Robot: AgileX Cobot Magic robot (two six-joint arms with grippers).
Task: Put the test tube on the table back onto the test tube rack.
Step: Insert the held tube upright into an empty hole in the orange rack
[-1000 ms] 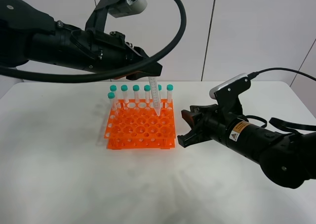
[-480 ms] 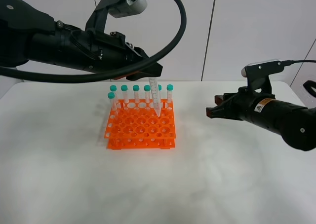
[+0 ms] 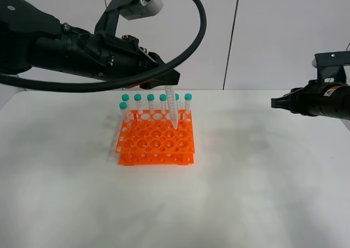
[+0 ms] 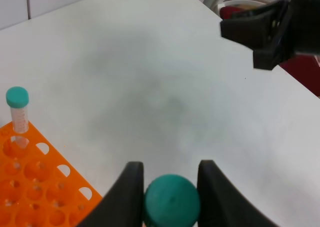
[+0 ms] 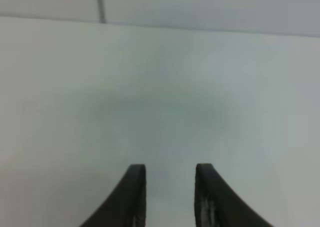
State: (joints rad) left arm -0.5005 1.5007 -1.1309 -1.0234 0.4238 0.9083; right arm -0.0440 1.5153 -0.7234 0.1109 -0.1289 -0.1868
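My left gripper (image 3: 167, 85) is shut on the test tube (image 3: 171, 107), which it holds upright by the teal cap (image 4: 171, 202). The tube's tapered tip hangs in the air, well above the top tier of the orange test tube rack (image 3: 147, 144). Several identical capped tubes (image 3: 138, 103) stand in the rack's back row. My right gripper (image 3: 275, 102) hovers far to the right above the table (image 3: 246, 177). Its black fingers (image 5: 134, 197) stand apart with nothing between them.
A white panelled wall runs behind the table. In the left wrist view one racked tube (image 4: 18, 112) stands at the rack's corner (image 4: 30, 187). Beyond it the right gripper (image 4: 265, 34) hangs over the table's edge.
The right arm has pulled back from beside the rack's right side, up and away to the far right. The left arm and its tube have not moved.
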